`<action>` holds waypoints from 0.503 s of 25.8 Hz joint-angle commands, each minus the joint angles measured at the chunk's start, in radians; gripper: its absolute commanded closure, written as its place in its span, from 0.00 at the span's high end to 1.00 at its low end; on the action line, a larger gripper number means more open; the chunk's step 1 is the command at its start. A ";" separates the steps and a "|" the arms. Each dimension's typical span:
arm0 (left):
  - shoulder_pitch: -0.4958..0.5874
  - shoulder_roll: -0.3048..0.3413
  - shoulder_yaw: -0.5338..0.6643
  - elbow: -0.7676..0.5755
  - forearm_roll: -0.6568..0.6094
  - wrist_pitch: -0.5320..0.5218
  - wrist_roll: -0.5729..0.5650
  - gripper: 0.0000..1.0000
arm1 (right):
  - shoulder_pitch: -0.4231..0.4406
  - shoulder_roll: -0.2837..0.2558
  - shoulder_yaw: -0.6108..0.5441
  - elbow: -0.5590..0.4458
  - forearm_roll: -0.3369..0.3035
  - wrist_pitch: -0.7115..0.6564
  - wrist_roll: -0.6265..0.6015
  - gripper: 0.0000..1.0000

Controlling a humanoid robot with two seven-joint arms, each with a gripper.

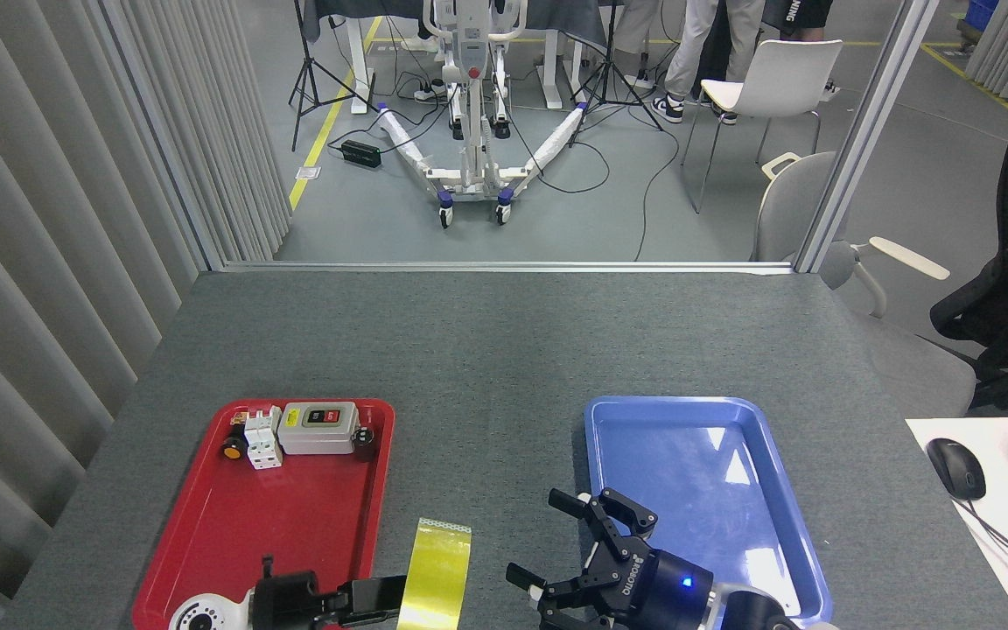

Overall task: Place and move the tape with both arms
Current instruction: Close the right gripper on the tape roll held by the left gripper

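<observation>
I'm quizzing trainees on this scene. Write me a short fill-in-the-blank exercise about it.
1. The left end effector grips a roll of ____ tape.
2. The right end effector has its fingers ____.
3. The switch box sits in the ____ tray.
4. The blue tray holds ____ objects.

Missing words: yellow; open; red; no

Tape: glossy yellow roll, seen edge-on, standing upright with its wide band facing the camera, pale strip along its top edge. Sits at the bottom of view over the grey bench, just right of the red tray, well left of the blue tray.
</observation>
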 commanded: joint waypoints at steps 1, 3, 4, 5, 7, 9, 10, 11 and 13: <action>0.001 0.002 0.005 0.000 0.008 -0.005 -0.017 0.00 | -0.007 0.040 0.007 0.037 0.000 -0.023 0.007 0.99; 0.002 0.002 0.005 -0.002 0.031 -0.001 -0.017 0.00 | -0.017 0.056 0.012 0.055 0.000 -0.046 0.021 0.98; 0.002 0.002 0.005 -0.002 0.036 0.001 -0.017 0.00 | -0.019 0.060 0.022 0.063 0.003 -0.055 0.027 0.98; 0.002 0.002 0.005 -0.002 0.036 0.001 -0.018 0.00 | -0.021 0.063 0.035 0.066 0.004 -0.058 0.027 0.98; 0.004 0.000 0.005 -0.003 0.040 0.001 -0.029 0.00 | -0.033 0.075 0.048 0.074 0.006 -0.051 0.027 0.98; 0.008 0.000 0.006 -0.005 0.062 0.003 -0.037 0.00 | -0.045 0.095 0.048 0.089 0.006 -0.048 0.029 0.97; 0.010 0.002 0.008 -0.011 0.073 0.004 -0.043 0.00 | -0.050 0.103 0.050 0.094 0.006 -0.051 0.029 0.96; 0.010 0.002 0.008 -0.016 0.080 0.004 -0.047 0.00 | -0.054 0.111 0.050 0.094 0.006 -0.051 0.030 0.95; 0.010 0.002 0.009 -0.016 0.082 0.004 -0.052 0.00 | -0.067 0.129 0.052 0.098 0.007 -0.049 0.030 0.94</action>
